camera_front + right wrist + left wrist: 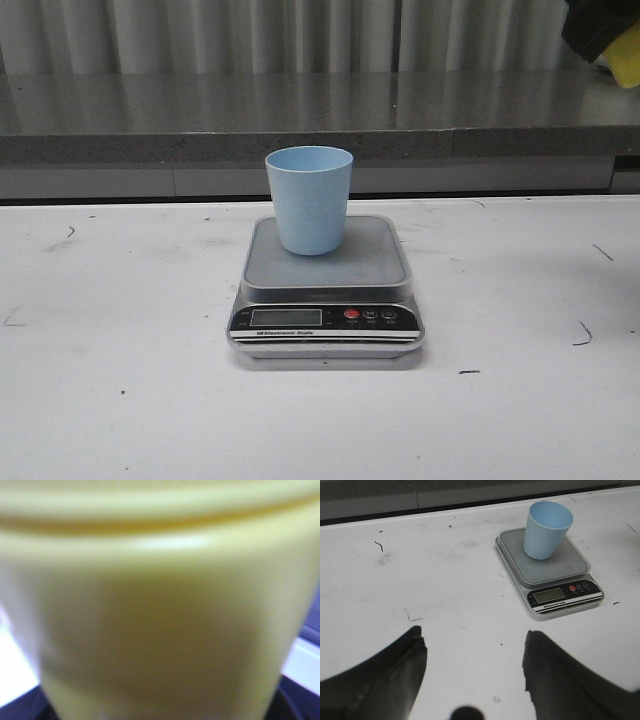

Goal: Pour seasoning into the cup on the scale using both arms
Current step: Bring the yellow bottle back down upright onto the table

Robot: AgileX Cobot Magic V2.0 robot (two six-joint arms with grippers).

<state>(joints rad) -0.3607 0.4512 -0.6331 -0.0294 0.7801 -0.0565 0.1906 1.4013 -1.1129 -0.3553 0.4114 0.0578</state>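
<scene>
With the seasoning bottle (160,610) filling the right gripper's (598,35) view, apparently held, and the left gripper (475,680) partly open, a hasty tilt could miss the cup (309,198) centred on the scale (325,300)

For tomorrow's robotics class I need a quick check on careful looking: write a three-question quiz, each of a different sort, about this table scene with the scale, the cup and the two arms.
1. True or false: the cup stands upright on the scale.
2. Multiple choice: what fills the right wrist view? A) a red button B) a blurred yellow bottle C) a spoon
3. Fill in: the left gripper is ____, with nothing between its fingers.

Key
1. True: it sits on the grey platform, mouth up.
2. B: so close that it is out of focus.
3. Open: it hangs above bare white table, apart from the scale.
</scene>
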